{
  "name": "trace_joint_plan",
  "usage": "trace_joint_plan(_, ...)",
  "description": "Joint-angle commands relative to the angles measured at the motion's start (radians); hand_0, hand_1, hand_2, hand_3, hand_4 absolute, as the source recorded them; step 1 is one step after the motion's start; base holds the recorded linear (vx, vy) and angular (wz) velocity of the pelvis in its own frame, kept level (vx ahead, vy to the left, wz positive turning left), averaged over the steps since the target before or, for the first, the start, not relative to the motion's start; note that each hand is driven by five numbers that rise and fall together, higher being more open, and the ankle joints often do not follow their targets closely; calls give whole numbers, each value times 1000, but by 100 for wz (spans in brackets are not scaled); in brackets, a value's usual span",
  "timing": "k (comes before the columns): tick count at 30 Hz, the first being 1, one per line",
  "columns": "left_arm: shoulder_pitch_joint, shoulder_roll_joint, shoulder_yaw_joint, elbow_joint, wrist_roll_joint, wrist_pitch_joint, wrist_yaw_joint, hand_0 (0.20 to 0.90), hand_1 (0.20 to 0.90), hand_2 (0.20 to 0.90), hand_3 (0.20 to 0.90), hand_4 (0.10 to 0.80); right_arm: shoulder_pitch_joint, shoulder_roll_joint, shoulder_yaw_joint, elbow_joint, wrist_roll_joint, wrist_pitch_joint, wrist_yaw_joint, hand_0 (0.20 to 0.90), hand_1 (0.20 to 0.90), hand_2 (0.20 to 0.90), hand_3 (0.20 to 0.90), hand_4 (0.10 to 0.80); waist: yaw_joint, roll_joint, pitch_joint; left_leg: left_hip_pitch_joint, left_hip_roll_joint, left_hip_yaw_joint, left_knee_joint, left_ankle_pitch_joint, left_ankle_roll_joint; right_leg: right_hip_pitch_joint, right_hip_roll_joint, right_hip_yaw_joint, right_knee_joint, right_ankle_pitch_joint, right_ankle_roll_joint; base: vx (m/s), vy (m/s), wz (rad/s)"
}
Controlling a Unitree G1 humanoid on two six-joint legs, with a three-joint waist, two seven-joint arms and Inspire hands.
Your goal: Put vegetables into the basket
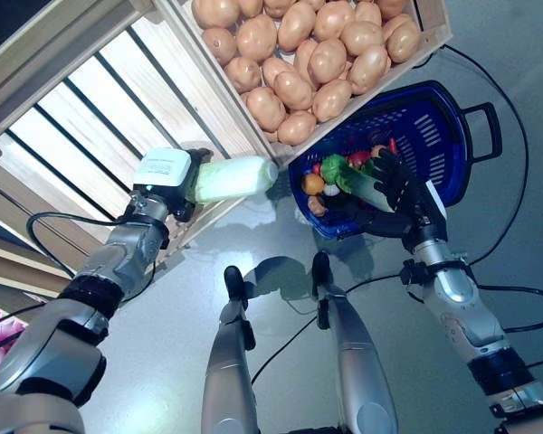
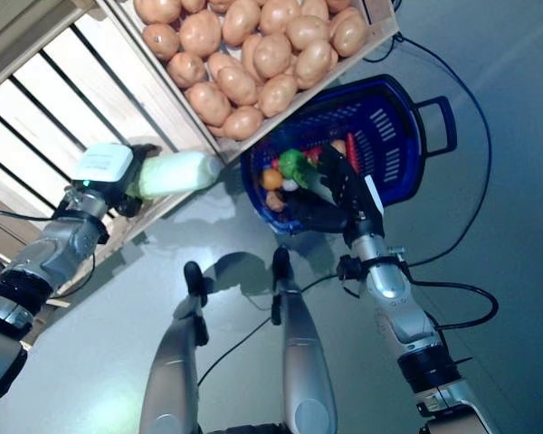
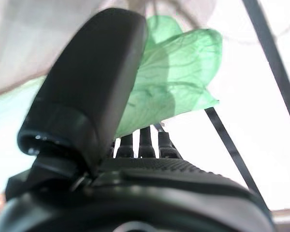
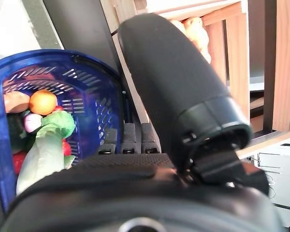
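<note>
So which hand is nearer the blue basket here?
Right. The right hand is at the blue basket, its straight fingers reaching over the near rim above the vegetables inside. The left hand is off to the basket's left by the wooden crate, holding a pale green cabbage.

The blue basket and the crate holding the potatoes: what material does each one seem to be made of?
The blue basket looks like moulded plastic: glossy walls pierced by even slots, with a black handle. The crate looks like pale, unfinished wood: flat slats with visible grain. The potatoes are uniformly smooth, possibly imitation.
</note>
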Motion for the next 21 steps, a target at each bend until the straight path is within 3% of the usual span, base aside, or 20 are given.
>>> trace_joint_plan(1,-115,30,79,-9,13,40,257,900,900,900,900,800,-19,-8,-31,-134,-34,-63,-50,900,900,900,900,800,-3,-56,0,-106,4,-19,168,-65,-18,59,-9,-3,21,-53,33,-3,-32,4)
trace_joint_plan(4,-119,2,107,14,32,77,366,900,900,900,900,800,-31,9,-15,-128,-41,-66,-67,900,900,900,900,800,2,-65,0,-124,4,-26,179,-70,-16,39,-7,-5,34,-52,30,-2,-8,1)
trace_joint_plan(10,-154,-42,123,42,47,115,440,900,900,900,900,800,-65,33,3,-122,-56,-62,-108,900,900,900,900,800,10,-72,0,-156,1,-44,200,-76,-17,7,-8,-7,63,-55,29,-6,-18,2)
trace_joint_plan(11,-165,-47,119,46,54,125,465,500,500,500,500,533,-77,39,8,-123,-59,-56,-117,900,900,900,900,800,10,-74,0,-159,1,-46,199,-75,-17,2,-7,-6,64,-53,29,0,0,0)
trace_joint_plan(12,-166,-49,126,48,61,129,472,300,300,300,300,400,-79,39,9,-128,-60,-53,-122,900,900,900,900,800,11,-75,0,-161,0,-47,199,-75,-18,0,-7,-6,64,-52,30,0,0,0)
trace_joint_plan(21,-202,-63,128,75,86,155,539,300,300,300,300,400,-114,45,19,-110,-59,-50,-138,900,900,900,900,800,19,-71,0,-179,-5,-63,211,-77,-20,-23,-9,-5,88,-53,31,-1,-1,1)
